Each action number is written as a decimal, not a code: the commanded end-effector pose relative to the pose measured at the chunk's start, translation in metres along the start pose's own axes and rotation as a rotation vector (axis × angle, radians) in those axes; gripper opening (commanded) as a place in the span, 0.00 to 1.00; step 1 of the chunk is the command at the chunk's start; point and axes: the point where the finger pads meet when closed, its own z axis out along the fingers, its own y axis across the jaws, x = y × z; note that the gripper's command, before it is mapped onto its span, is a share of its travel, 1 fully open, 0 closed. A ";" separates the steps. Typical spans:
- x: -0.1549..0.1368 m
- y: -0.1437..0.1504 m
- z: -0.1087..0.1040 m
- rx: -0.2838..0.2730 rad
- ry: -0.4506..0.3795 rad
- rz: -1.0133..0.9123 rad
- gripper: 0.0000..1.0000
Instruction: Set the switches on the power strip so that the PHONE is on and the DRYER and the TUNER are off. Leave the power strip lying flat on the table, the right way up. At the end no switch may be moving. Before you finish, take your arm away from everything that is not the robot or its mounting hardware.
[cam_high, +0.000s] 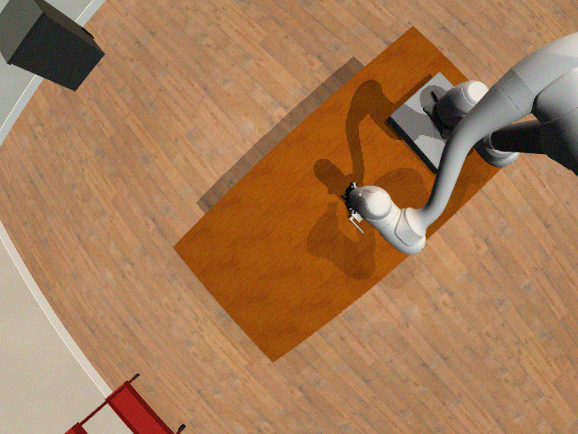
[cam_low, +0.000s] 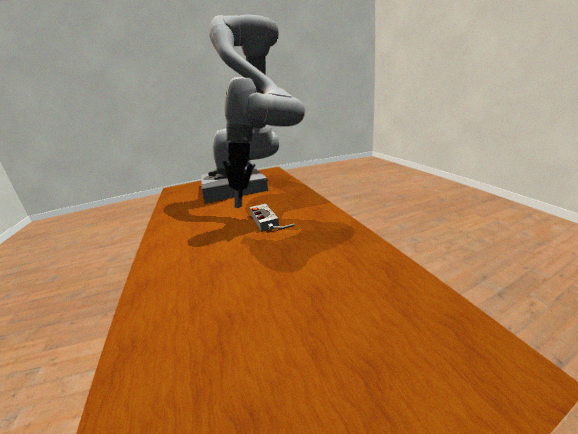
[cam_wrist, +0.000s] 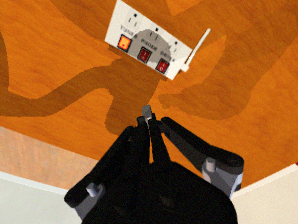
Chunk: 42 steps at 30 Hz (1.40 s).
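A white power strip (cam_wrist: 148, 46) lies flat on the orange table, right way up, with three red rocker switches labelled TUNER, PHONE and DRYER. The TUNER switch (cam_wrist: 123, 43) glows bright orange. The PHONE switch (cam_wrist: 144, 53) and the DRYER switch (cam_wrist: 162, 65) look dark red. A short white cable stub (cam_wrist: 196, 48) sticks out past the DRYER end. The strip also shows in the exterior view (cam_low: 264, 217). My gripper (cam_wrist: 147, 111) (cam_low: 238, 202) is shut and empty, pointing down, above the table beside the strip. In the top view the arm hides most of the strip (cam_high: 357, 218).
The arm's grey base block (cam_low: 233, 189) stands at the far end of the table, behind the strip. The table edge runs close below the gripper in the wrist view. A dark box (cam_high: 47, 42) and a red cart (cam_high: 127, 409) stand on the floor, far off.
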 end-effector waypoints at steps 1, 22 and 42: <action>0.000 0.001 -0.002 -0.002 0.003 -0.003 0.00; 0.000 0.001 -0.002 -0.002 0.003 -0.003 0.00; 0.000 0.001 -0.002 -0.002 0.003 -0.003 1.00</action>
